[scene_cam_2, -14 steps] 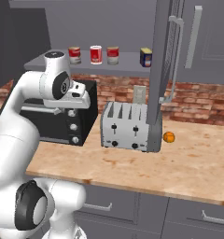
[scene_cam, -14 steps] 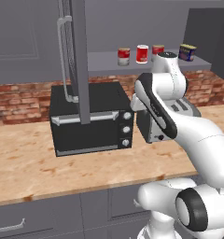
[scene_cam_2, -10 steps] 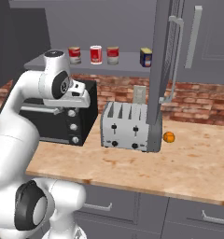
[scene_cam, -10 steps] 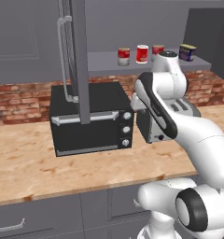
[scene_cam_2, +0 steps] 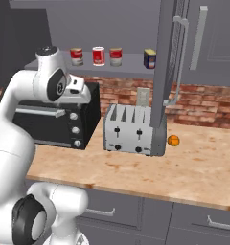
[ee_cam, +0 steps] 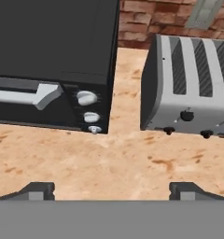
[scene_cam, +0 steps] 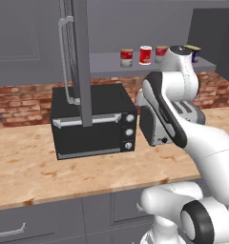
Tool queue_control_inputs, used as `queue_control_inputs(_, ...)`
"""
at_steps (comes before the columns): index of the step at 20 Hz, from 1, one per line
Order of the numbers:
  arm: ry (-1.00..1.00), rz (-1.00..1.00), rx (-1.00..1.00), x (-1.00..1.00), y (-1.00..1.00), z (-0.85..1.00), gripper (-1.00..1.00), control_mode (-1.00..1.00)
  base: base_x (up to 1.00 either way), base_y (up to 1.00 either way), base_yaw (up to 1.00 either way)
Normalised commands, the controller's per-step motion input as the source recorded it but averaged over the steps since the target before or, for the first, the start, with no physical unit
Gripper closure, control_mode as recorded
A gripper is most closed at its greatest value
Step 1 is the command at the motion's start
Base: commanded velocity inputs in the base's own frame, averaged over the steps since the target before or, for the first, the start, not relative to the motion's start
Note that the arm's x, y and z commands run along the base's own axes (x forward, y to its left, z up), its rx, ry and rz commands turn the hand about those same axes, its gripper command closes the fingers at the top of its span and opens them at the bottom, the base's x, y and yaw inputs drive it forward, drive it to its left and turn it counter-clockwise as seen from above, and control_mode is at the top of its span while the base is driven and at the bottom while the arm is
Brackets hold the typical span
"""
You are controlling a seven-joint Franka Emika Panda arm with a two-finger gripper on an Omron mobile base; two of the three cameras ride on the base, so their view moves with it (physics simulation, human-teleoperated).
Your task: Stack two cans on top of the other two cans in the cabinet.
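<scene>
Step in hand: approach, with no can yet taken. The two-finger gripper (ee_cam: pixel 111 189) hangs over the pale wooden counter (ee_cam: pixel 109 163), its jaws spread wide and holding nothing, fingertips (ee_cam: pixel 37 189) low in the hand view. At 11 o'clock in that view stands the black toaster oven with three white knobs (ee_cam: pixel 53 60); at 2 o'clock, the silver four-slot toaster (ee_cam: pixel 188 84).

Container: grey wall cabinet with a flat grey shelf (scene_cam_2: pixel 131 62), its tall narrow door with a long silver bar handle (scene_cam_2: pixel 162 72) standing open.

Contents, all upright on the shelf, none stacked, in the right base view:
- small red-and-white can with silver rims, at 9 o'clock in the row (scene_cam_2: pixel 76 56)
- second like can, just beside it (scene_cam_2: pixel 98 56)
- third like can (scene_cam_2: pixel 116 56)
- squat dark-blue can with a yellow label, at 3 o'clock, set apart (scene_cam_2: pixel 149 59)

Whether neighbouring red cans touch is hard to tell at this size.

Next move, as judged: raise the hand to shelf height, close on one can, and lift it clear onto another.

Also present: small orange fruit (scene_cam_2: pixel 173 140) on the counter by the toaster.
</scene>
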Motion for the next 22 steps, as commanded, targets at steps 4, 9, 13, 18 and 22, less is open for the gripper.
queue_control_inputs(4,-0.12,-0.03,0.00,-0.01,-0.13,0.15,-1.00,-1.00,0.00,0.00,0.00)
queue_control_inputs(9,-0.08,-0.06,0.00,0.00,-0.23,0.30,-1.00,-1.00,0.00,0.00,0.00)
queue_control_inputs(13,-0.06,-0.05,0.00,-0.01,-0.42,0.38,-1.00,-1.00,0.00,0.00,0.00)
queue_control_inputs(18,-0.06,0.00,0.00,0.00,-0.52,0.33,-1.00,-1.00,0.00,0.00,0.00)
queue_control_inputs(22,-0.09,0.00,0.00,-0.01,-0.67,0.28,-1.00,-1.00,0.00,0.00,0.00)
